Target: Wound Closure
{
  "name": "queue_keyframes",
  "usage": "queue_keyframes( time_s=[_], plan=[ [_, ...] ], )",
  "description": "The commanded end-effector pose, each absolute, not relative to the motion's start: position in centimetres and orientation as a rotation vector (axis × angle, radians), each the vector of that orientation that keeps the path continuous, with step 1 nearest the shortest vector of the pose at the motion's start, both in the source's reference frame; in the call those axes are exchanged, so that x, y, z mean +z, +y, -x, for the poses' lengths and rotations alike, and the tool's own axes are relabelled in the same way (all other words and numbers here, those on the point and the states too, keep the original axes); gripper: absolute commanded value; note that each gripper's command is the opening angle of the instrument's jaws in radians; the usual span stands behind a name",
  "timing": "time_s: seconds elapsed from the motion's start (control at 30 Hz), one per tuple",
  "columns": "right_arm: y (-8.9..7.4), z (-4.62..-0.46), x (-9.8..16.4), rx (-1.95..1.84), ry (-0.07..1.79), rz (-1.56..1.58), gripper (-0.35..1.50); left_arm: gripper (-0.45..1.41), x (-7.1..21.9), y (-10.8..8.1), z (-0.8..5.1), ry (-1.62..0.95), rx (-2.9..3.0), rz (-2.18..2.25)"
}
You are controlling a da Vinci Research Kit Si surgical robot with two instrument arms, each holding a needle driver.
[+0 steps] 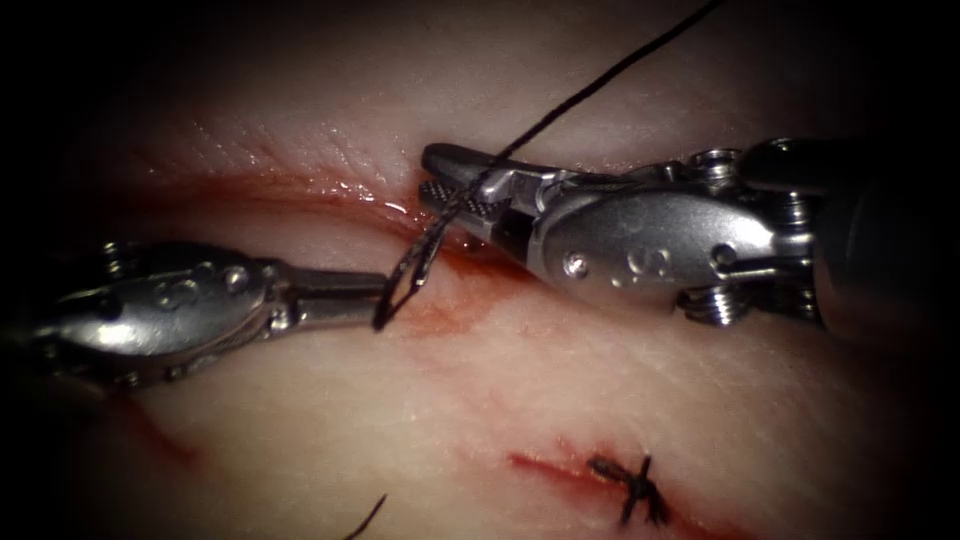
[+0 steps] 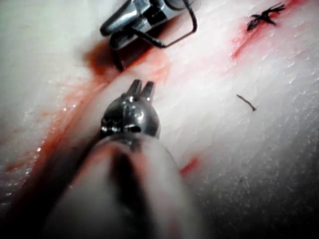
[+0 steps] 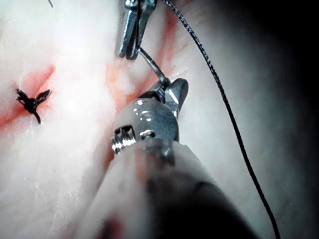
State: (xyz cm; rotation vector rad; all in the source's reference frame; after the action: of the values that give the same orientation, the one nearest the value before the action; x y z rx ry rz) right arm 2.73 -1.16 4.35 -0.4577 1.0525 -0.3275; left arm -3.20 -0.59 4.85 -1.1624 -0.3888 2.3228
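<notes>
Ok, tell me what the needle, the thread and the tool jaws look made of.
Needle: thin dark metal wire by its look, between the right tool's jaws.
Thread: black, apparently braided; a twisted texture shows.
Right tool: bright polished steel, seemingly, with a cross-hatched jaw face.

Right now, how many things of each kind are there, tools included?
Tools: 2 (left tool slightly open, holding nothing; right tool open, the needle between its jaws)
Needle: 1, by the cut; in the tissue or not, unclear
Thread: 1
Knot: 1
Cut end: 1
Tissue: 1
Total: 7
</notes>
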Motion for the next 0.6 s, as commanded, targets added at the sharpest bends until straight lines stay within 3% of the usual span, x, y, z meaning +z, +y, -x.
queue_keyframes(
  time_s=[0.03,0.6],
  plan=[
    [-1.19,-2.77,4.46,-0.321,1.054,0.447,-0.35,0.07,4.93,-0.57,3.22,-0.384,2.325,1.159],
    [-1.53,-2.73,4.73,-0.345,1.027,0.377,-0.35,0.07,4.93,-0.56,3.23,-0.373,2.323,1.147]
  ],
)
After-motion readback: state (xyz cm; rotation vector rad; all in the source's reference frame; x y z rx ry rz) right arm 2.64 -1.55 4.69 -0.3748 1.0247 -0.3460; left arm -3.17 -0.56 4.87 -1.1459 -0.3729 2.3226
